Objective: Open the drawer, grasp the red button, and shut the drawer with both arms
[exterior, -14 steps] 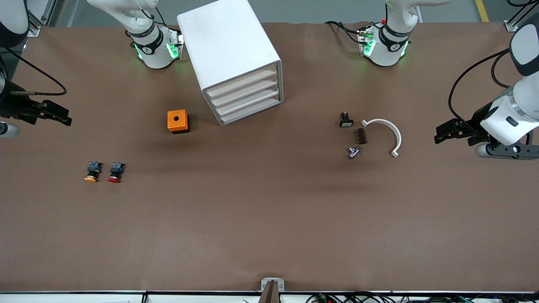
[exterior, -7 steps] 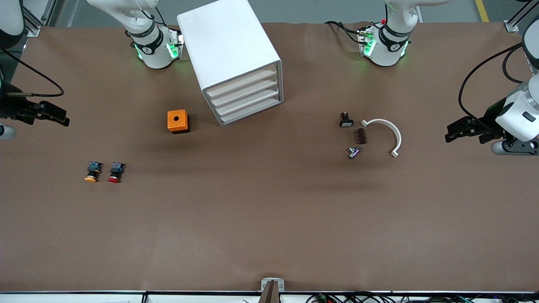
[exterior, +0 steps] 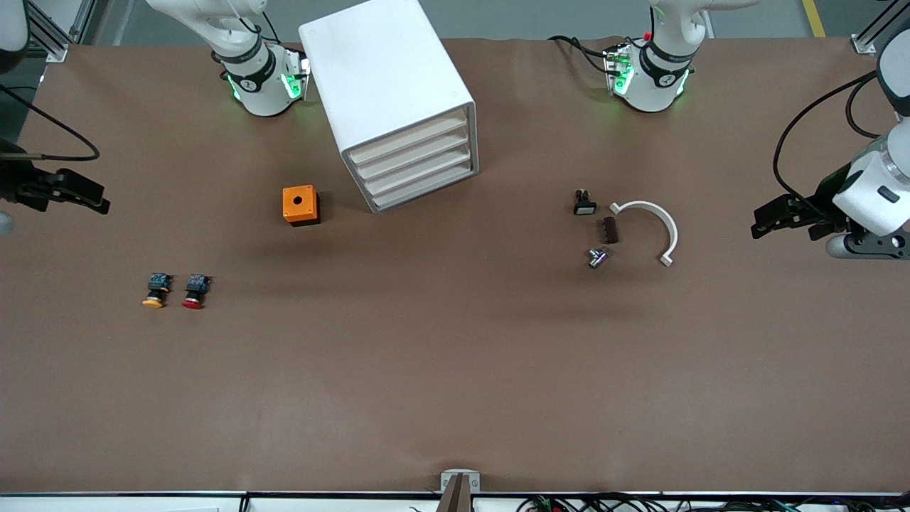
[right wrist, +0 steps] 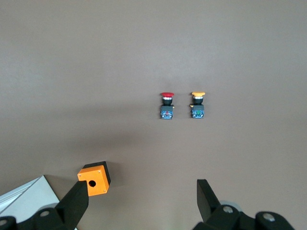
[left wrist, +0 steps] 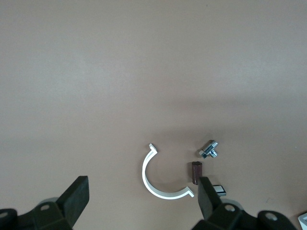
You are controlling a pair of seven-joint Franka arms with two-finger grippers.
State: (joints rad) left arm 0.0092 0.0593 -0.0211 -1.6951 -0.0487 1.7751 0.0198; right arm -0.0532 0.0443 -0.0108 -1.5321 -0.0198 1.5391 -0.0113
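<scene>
From the front view you see the table with a white cabinet of four drawers, all shut, standing between the two arm bases. Just beside it, toward the right arm's end, sits an orange cube. Nearer to the camera than the cube, toward the right arm's end, the red button lies on the table, with the yellow button just beside it, apart. Toward the left arm's end you find a white clip, a brown block, a metal piece and a black switch, close together. The right gripper hangs over the table edge at its own end, holding nothing. The left gripper hangs over the table at its end, well apart from the clip, also empty.

In the left wrist view your left gripper has its fingers spread wide with nothing between them. Below it lie the clip, the block, the metal piece and part of the switch.

In the right wrist view your right gripper is likewise spread, fingers empty. The red button and yellow button lie side by side on bare table. The cube shows near one finger, with a corner of the cabinet beside it.
</scene>
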